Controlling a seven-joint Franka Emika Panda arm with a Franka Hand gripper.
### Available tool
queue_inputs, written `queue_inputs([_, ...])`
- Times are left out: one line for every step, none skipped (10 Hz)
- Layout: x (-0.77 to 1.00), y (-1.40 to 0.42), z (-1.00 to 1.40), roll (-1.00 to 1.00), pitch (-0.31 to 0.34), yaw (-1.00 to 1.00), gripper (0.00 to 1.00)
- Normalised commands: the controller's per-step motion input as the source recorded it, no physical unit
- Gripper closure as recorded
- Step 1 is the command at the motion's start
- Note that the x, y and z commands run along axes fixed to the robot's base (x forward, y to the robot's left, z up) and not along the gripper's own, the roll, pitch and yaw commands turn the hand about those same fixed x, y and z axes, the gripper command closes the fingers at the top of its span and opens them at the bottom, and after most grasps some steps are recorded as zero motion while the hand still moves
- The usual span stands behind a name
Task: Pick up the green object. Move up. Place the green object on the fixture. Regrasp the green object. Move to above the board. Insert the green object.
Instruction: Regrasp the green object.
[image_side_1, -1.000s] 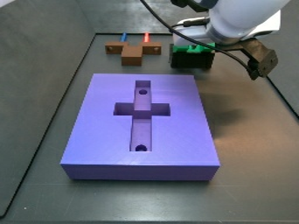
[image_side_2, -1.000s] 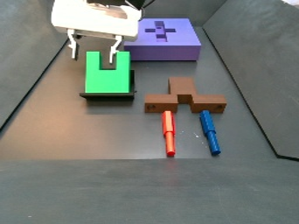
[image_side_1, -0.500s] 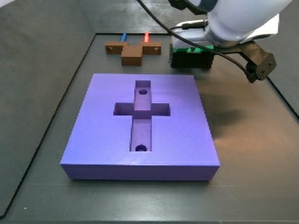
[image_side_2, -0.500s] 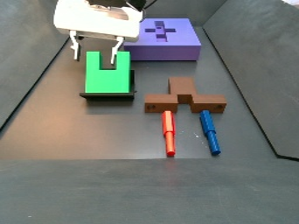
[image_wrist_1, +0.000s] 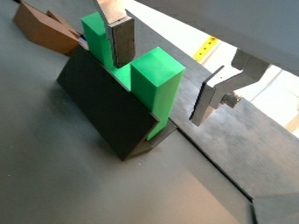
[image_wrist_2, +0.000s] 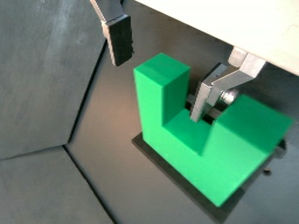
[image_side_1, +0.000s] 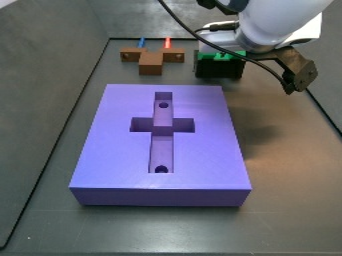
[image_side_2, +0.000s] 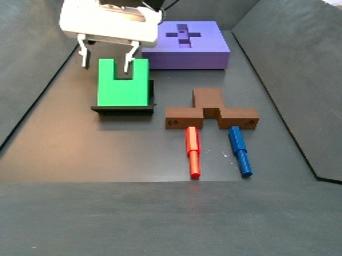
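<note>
The gripper (image_side_2: 111, 57) hangs right over the green object (image_side_2: 123, 88), with its jaws spread wide and nothing held between them. In both wrist views one finger (image_wrist_2: 118, 38) is out to one side of the green block's tall arm, and the other finger (image_wrist_2: 218, 90) sits down in the notch on the far side of that arm. So the tall arm is between the two fingers, but they look a little apart from it; I cannot tell for sure if a pad touches it.

The green object (image_wrist_1: 146, 80) sits on the fixture (image_wrist_1: 107, 114), the small dark holder on the floor. It stands up tall there, so its long way points up toward the gripper. I think the next job is to close on that arm and grab the block again.

Just beside the fixture lies a brown cross piece (image_side_2: 209, 114) with a red peg (image_side_2: 194, 150) and a blue peg (image_side_2: 239, 150). It is not in the way.

The board (image_side_1: 162, 143), a big purple slab with a cross-shaped hole, lies near the fixture. The floor between them looks bare, so the path over to it seems open.
</note>
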Motion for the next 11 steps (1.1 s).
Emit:
queue_inputs([0.00,0.09,0.00,0.00,0.017,-0.10,0.00])
queue_inputs([0.00,0.07,0.00,0.01,0.037,-0.10,0.00])
queue_inputs([0.00,0.00,0.00,0.05,0.000,-0.01,0.00])
queue_inputs([0.00,0.00,0.00,0.05,0.000,0.00,0.00])
queue_inputs([0.00,0.00,0.00,0.00,0.000,0.00,0.00])
queue_inputs([0.00,0.00,0.00,0.00,0.000,0.00,1.00])
queue_inputs([0.00,0.00,0.00,0.00,0.000,0.00,1.00])
queue_inputs([0.00,0.00,0.00,0.00,0.000,0.00,1.00])
queue_inputs([0.00,0.00,0.00,0.00,0.000,0.00,1.00])
queue_inputs([0.00,0.00,0.00,0.00,0.000,0.00,1.00])
queue_inputs([0.00,0.00,0.00,0.00,0.000,0.00,1.00])
